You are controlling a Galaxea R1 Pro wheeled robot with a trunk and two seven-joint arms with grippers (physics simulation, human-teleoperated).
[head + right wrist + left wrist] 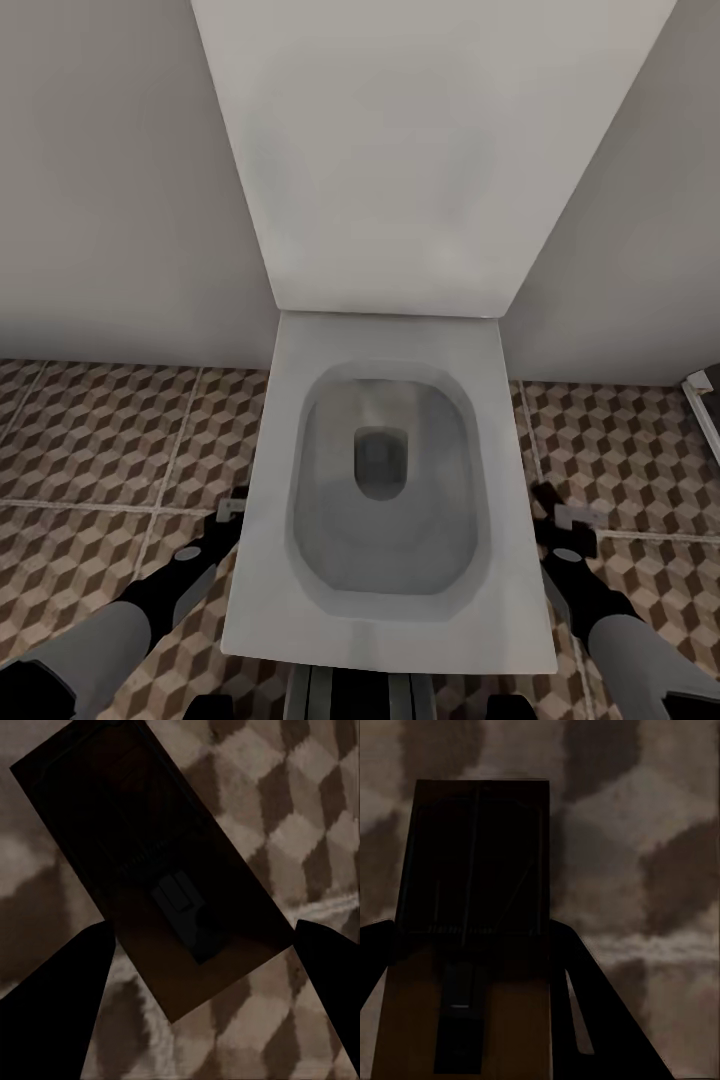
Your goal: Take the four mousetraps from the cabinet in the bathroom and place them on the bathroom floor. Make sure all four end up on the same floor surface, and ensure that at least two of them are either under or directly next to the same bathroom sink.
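I hold one mousetrap in each hand. In the left wrist view, a tan mousetrap (472, 892) with dark wire sits between the dark fingers (600, 1020) of my left gripper (472, 934), close above the cube-patterned bathroom floor (660, 832). The right gripper (202, 930) is shut on a second mousetrap (150, 862), which lies askew between its fingers (52, 1012). In the head view, my left gripper (232, 510) and right gripper (567, 520) hang low on either side of a toilet, over the bathroom floor (100, 430). The cabinet and the sink are out of view.
A white toilet (390, 480) with its lid raised stands straight ahead against a pale wall (110, 200), between my two arms. A white-edged object (705, 395) shows at the right edge. Tiled floor lies open on both sides of the toilet.
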